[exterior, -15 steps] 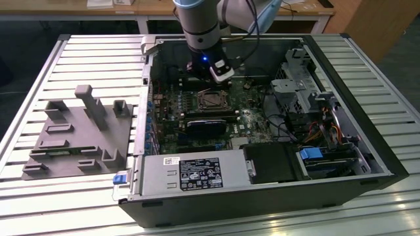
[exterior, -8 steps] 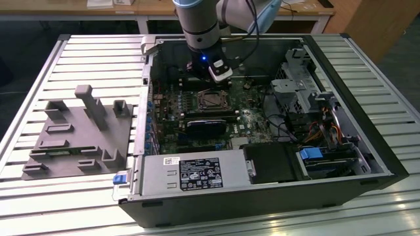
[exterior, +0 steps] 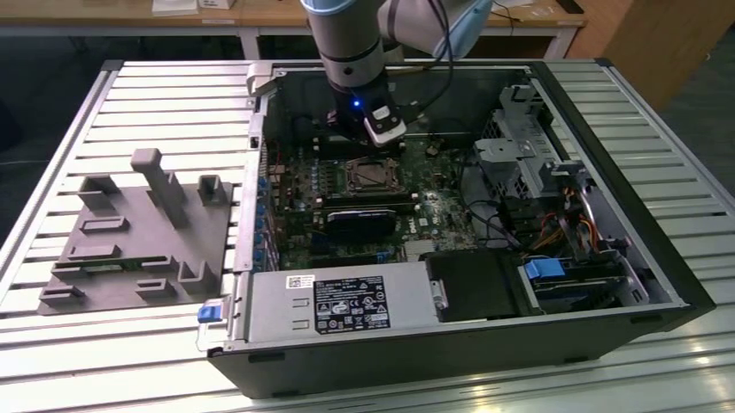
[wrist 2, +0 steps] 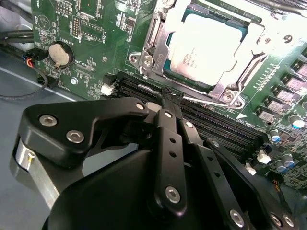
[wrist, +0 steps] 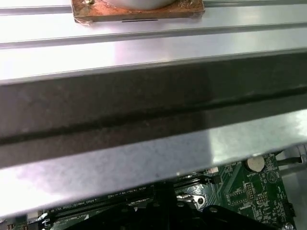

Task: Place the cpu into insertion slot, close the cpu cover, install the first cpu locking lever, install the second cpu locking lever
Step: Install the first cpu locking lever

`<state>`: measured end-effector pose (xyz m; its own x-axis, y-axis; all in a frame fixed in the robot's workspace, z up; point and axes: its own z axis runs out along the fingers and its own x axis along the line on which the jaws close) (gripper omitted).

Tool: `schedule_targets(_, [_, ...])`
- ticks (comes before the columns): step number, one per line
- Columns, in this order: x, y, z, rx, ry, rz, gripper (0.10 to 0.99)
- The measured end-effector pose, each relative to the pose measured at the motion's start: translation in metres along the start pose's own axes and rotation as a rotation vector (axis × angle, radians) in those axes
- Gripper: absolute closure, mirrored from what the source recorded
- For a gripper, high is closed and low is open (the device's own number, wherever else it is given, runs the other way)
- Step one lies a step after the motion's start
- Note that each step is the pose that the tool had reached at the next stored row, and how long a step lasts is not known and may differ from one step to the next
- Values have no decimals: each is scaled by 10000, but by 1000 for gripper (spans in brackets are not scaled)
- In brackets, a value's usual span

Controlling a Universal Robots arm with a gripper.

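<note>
the arm (exterior: 344, 43) comes down from the top of the exterior view, its grey cylindrical link standing nearly upright, with a dark wrist section below it carrying a small blue light. at its lower end a pale block sits tilted toward the exterior view's right. the end effector (wrist 2: 168, 98) shows in the second wrist view as black linkage bars with silver bolt heads, the two sides drawn together so that the fingertips (wrist 2: 165, 103) meet at a narrow point with no gap seen between them and nothing held there. in the first wrist view the black tip of the end effector (wrist: 165, 201) shows as a dark, narrow shape.
</note>
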<state>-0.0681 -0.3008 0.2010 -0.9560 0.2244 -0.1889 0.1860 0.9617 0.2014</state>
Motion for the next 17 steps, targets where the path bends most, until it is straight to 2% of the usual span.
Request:
schedule_targets(13, [12,-11,81,178,-76,207,984])
schedule_targets(17, [16,-10,98,204,-88,253,984])
